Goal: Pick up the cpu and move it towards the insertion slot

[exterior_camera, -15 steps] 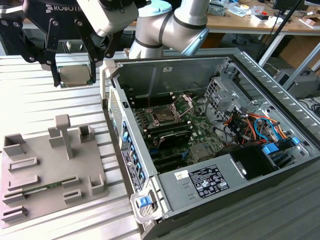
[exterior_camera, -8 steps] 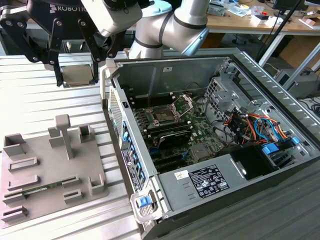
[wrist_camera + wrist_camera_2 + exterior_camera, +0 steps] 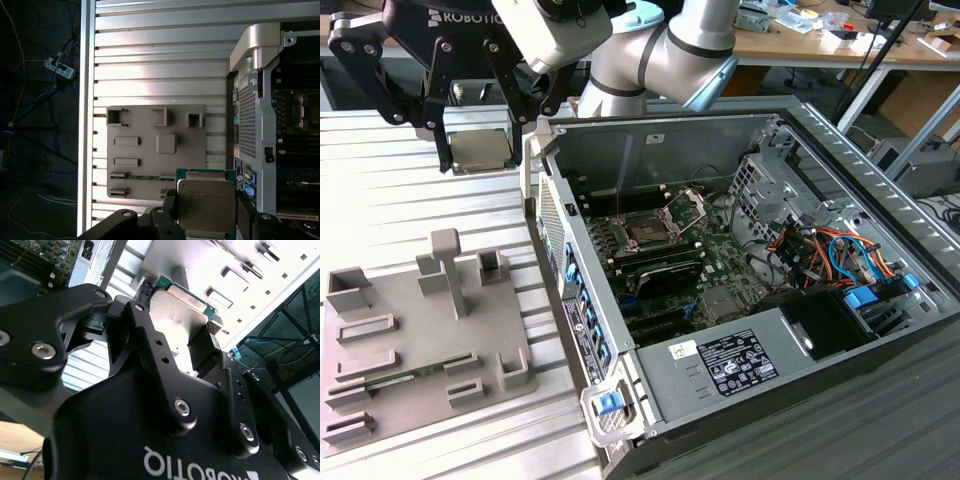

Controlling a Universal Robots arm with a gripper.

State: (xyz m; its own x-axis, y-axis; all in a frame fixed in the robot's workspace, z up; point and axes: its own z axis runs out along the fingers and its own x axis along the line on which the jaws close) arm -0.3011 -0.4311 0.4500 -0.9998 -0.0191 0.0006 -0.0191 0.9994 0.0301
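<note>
Ribbed aluminium makes up the table (image 3: 380,210) beneath me, and on it the open computer case (image 3: 620,150) lies on its side to the exterior view's right, with the grey tray (image 3: 420,330) on the exterior view's left.

My gripper (image 3: 487,158) hangs over the bare table between those two, just outside the case wall. The fingers (image 3: 212,330) are drawn in to the chip's width and pinch the cpu (image 3: 206,207) by two opposite edges, clear of the tray and the table.

I judge the pick-up done and the carry in hand. The insertion slot (image 3: 648,232) sits well apart from me, down on the board inside the case, its metal bracket tipped up.

The stretch left calls, as I see it, for clearing the case's upper rim without tilting the chip, then squaring it to the socket frame (a small skew would matter there).

The cpu lies flat in my grip, silvery lid turned up toward my wrist and green board edge showing past the lid on the side away from my palm. It is so close to square that I cannot name a long axis; the gripped span runs finger to finger.
</note>
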